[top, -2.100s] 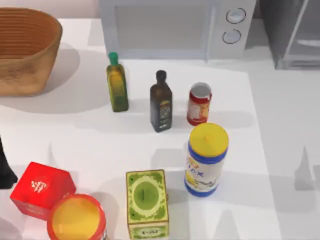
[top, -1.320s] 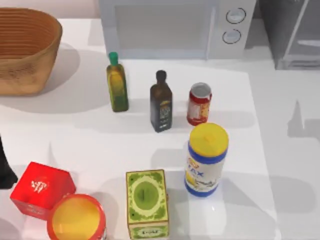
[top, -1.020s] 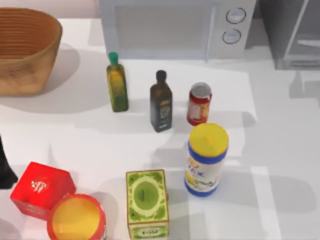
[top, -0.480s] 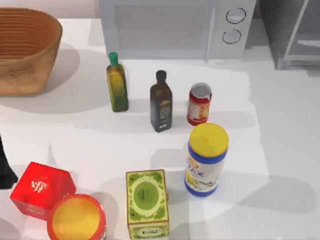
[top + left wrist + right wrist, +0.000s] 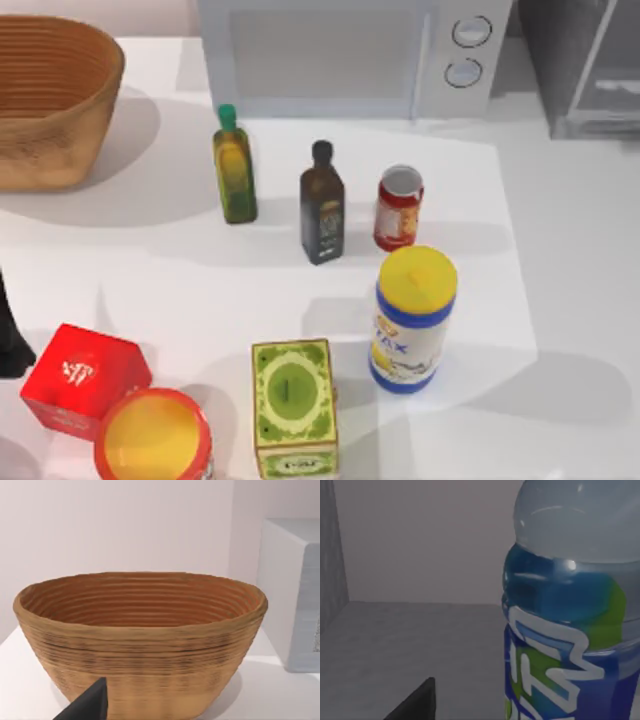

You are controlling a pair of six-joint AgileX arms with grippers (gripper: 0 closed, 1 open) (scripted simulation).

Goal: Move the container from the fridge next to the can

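Observation:
The container (image 5: 570, 630), a clear bottle with a blue-green-white label, stands very close in the right wrist view on the fridge's grey inner floor (image 5: 395, 640). A dark part of my right gripper (image 5: 415, 704) shows beside it, apart from the bottle. In the top view, the fridge (image 5: 585, 70) sits at the back right, partly seen. The small red can (image 5: 399, 207) stands mid-table, right of a dark bottle (image 5: 322, 205). My left arm (image 5: 8, 335) is parked at the table's left edge, facing the basket (image 5: 140, 640).
A white microwave (image 5: 340, 55) stands at the back, a woven basket (image 5: 50, 95) at the back left. An olive oil bottle (image 5: 234, 165), a yellow-lidded canister (image 5: 412, 320), a green box (image 5: 293, 405), a red box (image 5: 82, 378) and a red tub (image 5: 152, 435) crowd the table.
Shadows on the right side of the table have shifted and faded. The objects on the table and the left arm have not moved.

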